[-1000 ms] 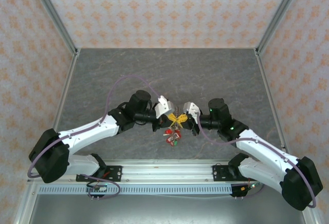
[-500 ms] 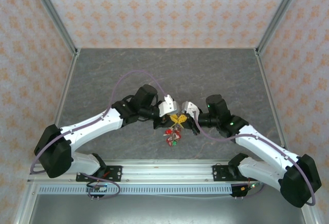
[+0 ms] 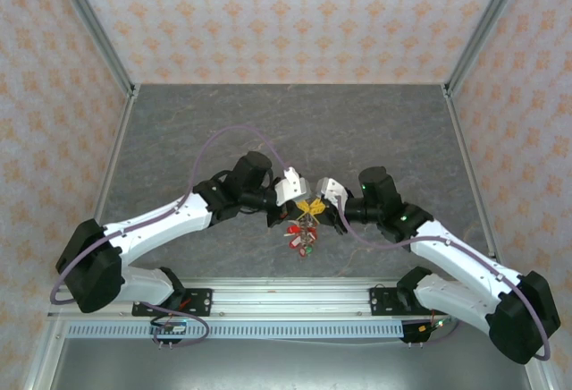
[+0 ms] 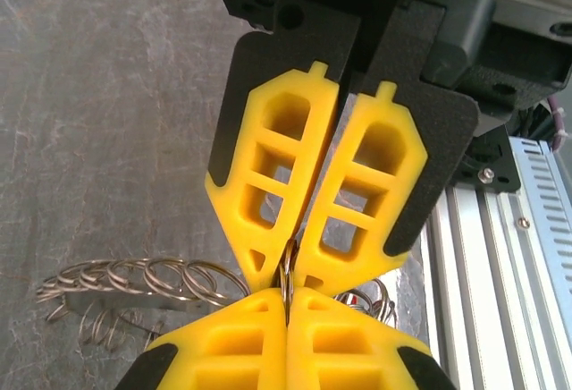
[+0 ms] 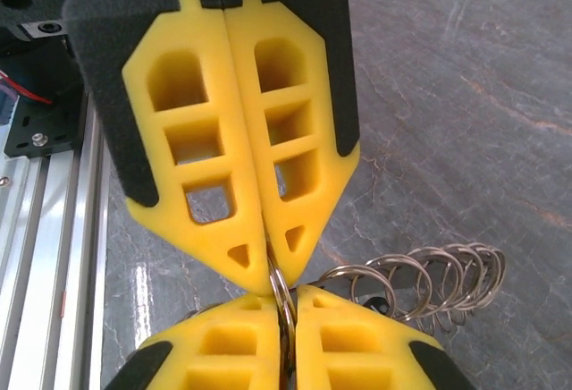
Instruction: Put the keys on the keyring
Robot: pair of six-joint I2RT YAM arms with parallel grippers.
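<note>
The two arms meet tip to tip over the middle of the table. My left gripper (image 3: 304, 206) (image 4: 288, 308) is shut on, and my right gripper (image 3: 315, 207) (image 5: 286, 308) slightly open around, the same thin metal keyring (image 4: 288, 275) (image 5: 280, 283), which is seen edge-on between the yellow pads. In the left wrist view the right gripper's fingers (image 4: 277, 184) come in from above. In the right wrist view the left gripper's fingers (image 5: 206, 166) do the same. Below the grip hang keys (image 3: 301, 236) with red tags. A row of small metal rings (image 4: 143, 278) (image 5: 438, 269) trails off to one side.
The grey marbled table (image 3: 295, 131) is bounded by patterned walls at the back and on both sides. An aluminium rail (image 3: 286, 300) (image 4: 483, 256) runs along the near edge, under the arm bases. A purple cable (image 3: 223, 139) loops over the left arm.
The left arm has barely moved and its jaws have closed on the ring. The right arm's jaws have opened slightly. The bunch of keys stays hanging between the two grippers.
</note>
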